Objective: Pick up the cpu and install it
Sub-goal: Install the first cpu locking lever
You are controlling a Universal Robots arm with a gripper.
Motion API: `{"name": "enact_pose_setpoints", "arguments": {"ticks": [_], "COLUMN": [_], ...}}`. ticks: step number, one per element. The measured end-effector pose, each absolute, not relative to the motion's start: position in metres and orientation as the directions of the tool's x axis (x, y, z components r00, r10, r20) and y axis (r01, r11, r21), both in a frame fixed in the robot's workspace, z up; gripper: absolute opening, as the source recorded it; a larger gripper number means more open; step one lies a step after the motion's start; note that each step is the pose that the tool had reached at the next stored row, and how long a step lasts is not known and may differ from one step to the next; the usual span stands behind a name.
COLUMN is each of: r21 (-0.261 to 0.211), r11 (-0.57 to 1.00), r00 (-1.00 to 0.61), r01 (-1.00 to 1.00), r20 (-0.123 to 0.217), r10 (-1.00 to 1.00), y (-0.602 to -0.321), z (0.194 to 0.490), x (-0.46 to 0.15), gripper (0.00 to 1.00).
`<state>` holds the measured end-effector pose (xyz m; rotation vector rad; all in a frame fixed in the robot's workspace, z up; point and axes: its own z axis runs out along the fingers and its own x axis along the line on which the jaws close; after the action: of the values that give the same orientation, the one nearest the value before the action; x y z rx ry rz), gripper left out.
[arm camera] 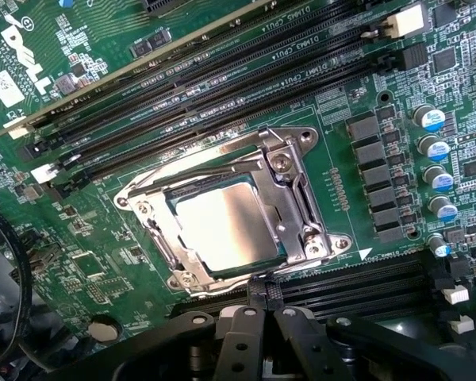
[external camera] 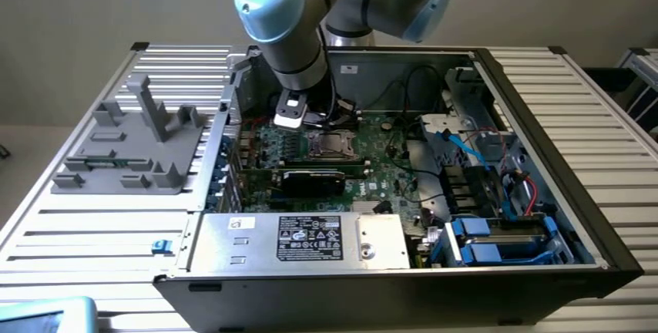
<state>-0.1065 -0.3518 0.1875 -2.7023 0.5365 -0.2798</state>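
We see the cpu lying flat inside the metal socket frame on the green motherboard. At its six o'clock in the wrist view, our gripper hovers above, fingers pressed together, holding nothing.

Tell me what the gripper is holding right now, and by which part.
Nothing. The gripper is shut and empty above the motherboard, while the cpu lies flat inside the socket frame, apart from the fingers.
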Motion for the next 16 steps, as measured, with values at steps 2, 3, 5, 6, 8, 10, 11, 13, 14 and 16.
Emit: {"name": "enact_pose_setpoints", "arguments": {"ticks": [2,3,5,6,8,10,11,13,14,16], "r21": [-0.393,-0.393,-0.393,-0.393,-0.393,-0.393,-0.393,-0.393,-0.393,-0.393], "r11": [-0.859,-0.859,-0.859,-0.859,-0.859,-0.859,-0.859,-0.859,-0.859,-0.859], "r00": [0.908,0.908,0.908,0.908,0.908,0.908,0.908,0.908,0.908,0.908], "r01": [-0.328,-0.328,-0.328,-0.328,-0.328,-0.328,-0.328,-0.328,-0.328,-0.328], "r20": [0.120,0.120,0.120,0.120,0.120,0.120,0.120,0.120,0.120,0.120], "r10": [-0.402,-0.402,-0.402,-0.402,-0.402,-0.402,-0.402,-0.402,-0.402,-0.402], "y": [-0.352,-0.352,-0.352,-0.352,-0.352,-0.352,-0.351,-0.351,-0.351,-0.351], "z": [0.188,0.188,0.188,0.188,0.188,0.188,0.188,0.188,0.188,0.188], "x": [-0.105,-0.103,-0.101,-0.100,-0.098,-0.096,-0.095,-0.094,-0.093,-0.091], "gripper": [0.11,0.11,0.11,0.11,0.11,0.11,0.11,0.11,0.11,0.11]}}
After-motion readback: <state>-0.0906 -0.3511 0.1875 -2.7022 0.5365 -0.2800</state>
